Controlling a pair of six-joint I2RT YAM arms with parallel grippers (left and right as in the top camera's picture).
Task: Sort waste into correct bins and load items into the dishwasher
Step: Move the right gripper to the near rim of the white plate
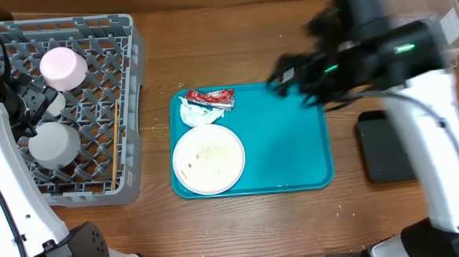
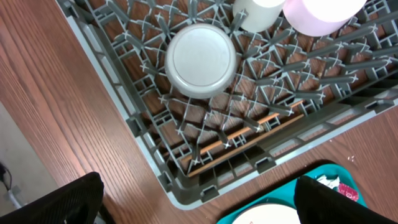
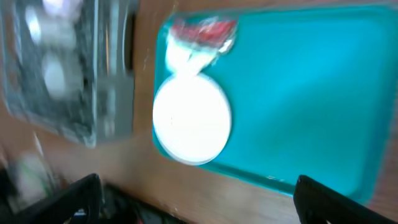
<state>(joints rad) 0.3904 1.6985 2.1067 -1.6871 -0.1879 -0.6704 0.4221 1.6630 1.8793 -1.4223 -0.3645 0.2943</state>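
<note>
Near the tabletop's left edge, in the dish rack (image 1: 91, 195): grey bowl (image 2: 200, 57) and pink dish (image 1: 62, 66) bottom-up to drain, left gripper (image 2: 199, 205) above, spread wide, empty. Mid-tabletop: plate (image 1: 208, 159), napkin (image 1: 197, 112), sauce packet (image 1: 210, 97) on teal tray (image 1: 293, 141); right gripper (image 3: 199, 202) blurred, seemingly wide, empty.

the wooden table (image 1: 242, 222) carries grey rack (image 1: 83, 197), teal tray (image 1: 293, 141), black tray (image 1: 380, 148), clear tub (image 1: 453, 14).

The rack (image 1: 130, 71) is a grey lattice. In it are a pale-pink dish (image 1: 62, 66), a grey bowl (image 1: 55, 144) and tan chopsticks (image 2: 245, 137). The teal tray (image 1: 286, 149) bears a white plate (image 1: 228, 172) flecked with pale crumbs (image 1: 209, 151), a red packet (image 1: 210, 97) and a white napkin (image 1: 193, 115). The black tray (image 1: 384, 152) is plain. The counter (image 1: 242, 222) is brown wood grain.
</note>
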